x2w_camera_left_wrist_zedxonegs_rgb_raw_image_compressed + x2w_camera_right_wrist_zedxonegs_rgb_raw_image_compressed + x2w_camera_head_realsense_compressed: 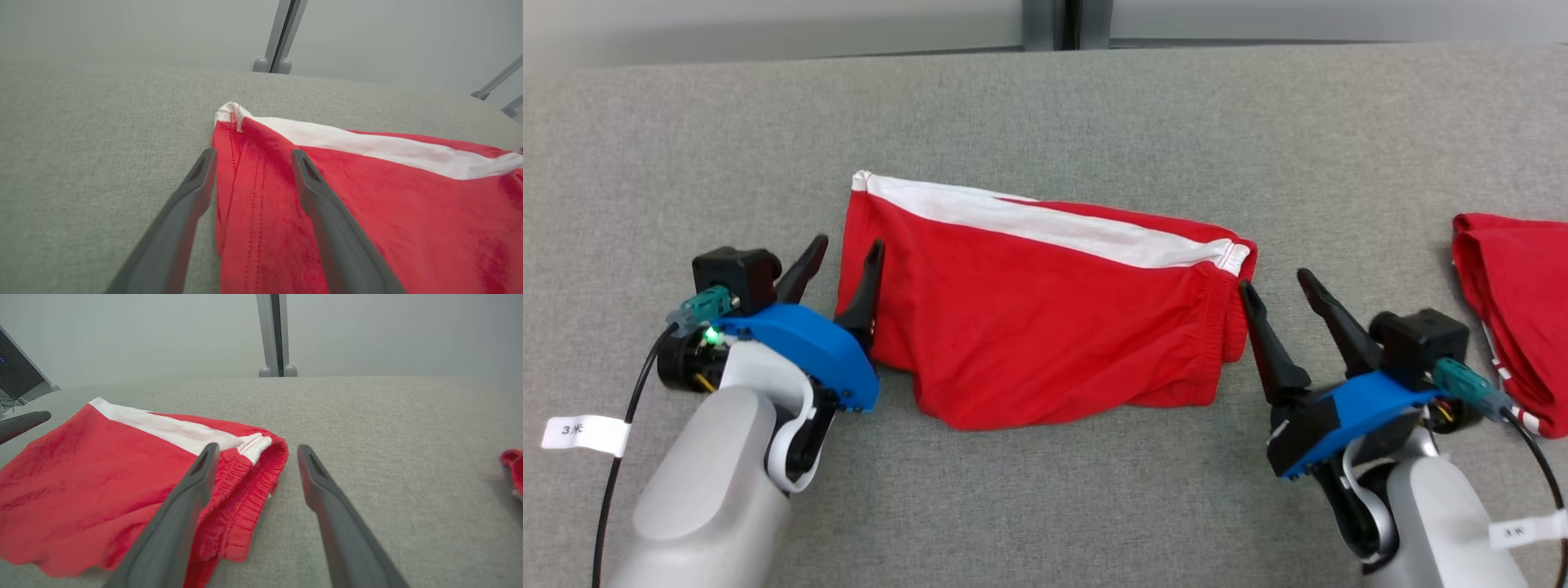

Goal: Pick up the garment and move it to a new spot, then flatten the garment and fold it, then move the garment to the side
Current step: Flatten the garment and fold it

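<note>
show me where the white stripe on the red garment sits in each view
Head view: the white stripe runs along the garment's far edge, picture centre.
Left wrist view: right of centre, slanting down rightward.
Right wrist view: left of centre.
Shared landmark: the grey post at top centre.

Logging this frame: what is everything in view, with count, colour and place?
garment: one, red shorts with a white band, lying at the table's middle
second garment: one, red, at the table's right edge, partly cut off
table: one, grey cloth surface, under everything
post: one, grey metal, upright behind the table's far edge
cable tags: two, white, one on each arm's black cable
left gripper: one, dark fingers, open, straddling the garment's left edge
right gripper: one, dark fingers, open, at the garment's elastic-waist right end
</note>
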Robot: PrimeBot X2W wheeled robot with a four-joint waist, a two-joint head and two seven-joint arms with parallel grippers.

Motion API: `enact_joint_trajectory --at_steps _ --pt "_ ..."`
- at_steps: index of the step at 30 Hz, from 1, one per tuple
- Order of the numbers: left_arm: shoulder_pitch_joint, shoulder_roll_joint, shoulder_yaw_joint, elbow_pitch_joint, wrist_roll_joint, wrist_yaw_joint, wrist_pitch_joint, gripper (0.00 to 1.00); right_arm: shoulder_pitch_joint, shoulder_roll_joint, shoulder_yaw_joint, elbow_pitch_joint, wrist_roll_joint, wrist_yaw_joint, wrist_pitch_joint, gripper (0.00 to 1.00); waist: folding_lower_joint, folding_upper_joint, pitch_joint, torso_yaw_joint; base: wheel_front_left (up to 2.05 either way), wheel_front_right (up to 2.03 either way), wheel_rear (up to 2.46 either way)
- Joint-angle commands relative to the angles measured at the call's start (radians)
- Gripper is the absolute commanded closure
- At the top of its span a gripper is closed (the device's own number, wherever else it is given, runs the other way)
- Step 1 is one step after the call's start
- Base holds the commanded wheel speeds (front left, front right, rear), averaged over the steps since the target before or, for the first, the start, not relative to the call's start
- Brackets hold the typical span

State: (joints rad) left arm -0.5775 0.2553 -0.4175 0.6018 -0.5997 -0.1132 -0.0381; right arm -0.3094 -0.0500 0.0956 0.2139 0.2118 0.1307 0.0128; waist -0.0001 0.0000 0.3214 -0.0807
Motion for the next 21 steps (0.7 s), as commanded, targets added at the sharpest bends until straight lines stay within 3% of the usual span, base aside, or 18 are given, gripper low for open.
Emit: enact_joint_trajectory --at_steps 1,8,13,18,20,21 --pt "0.028 0.015 0.004 -0.017 -0.011 0.015 0.032 0.0 0.035 -0.001 -0.015 -0.033 -0.01 0.0 0.011 0.0 0.0001 0.0 -0.015 -0.006 0.0 0.0 0.0" --pt "0.091 0.044 0.013 -0.056 -0.059 0.068 0.179 0.0 0.114 -0.001 -0.033 -0.128 0.011 0.0 0.038 0.0 0.0001 0.0 -0.04 -0.035 0.0 0.0 0.0" --pt "0.107 0.06 0.036 -0.056 -0.082 0.094 0.215 0.0 0.136 -0.001 -0.02 -0.157 0.022 0.0 0.042 0.0 0.0001 0.0 -0.037 -0.06 0.0 0.0 0.0" --pt "0.112 0.066 0.036 -0.048 -0.097 0.089 0.229 0.0 0.138 -0.001 -0.017 -0.167 0.029 0.0 0.037 0.0 0.0001 0.0 -0.033 -0.074 0.0 0.0 0.0" --pt "0.122 0.052 0.037 -0.046 -0.124 0.068 0.243 0.0 0.145 -0.001 -0.018 -0.167 0.031 0.0 0.036 0.0 0.0001 0.0 -0.035 -0.078 0.0 0.0 0.0" --pt "0.126 0.047 0.036 -0.051 -0.139 0.053 0.247 0.66 0.148 -0.001 -0.023 -0.164 0.032 0.0 0.033 0.0 0.0001 0.0 -0.038 -0.079 0.0 0.0 0.0"
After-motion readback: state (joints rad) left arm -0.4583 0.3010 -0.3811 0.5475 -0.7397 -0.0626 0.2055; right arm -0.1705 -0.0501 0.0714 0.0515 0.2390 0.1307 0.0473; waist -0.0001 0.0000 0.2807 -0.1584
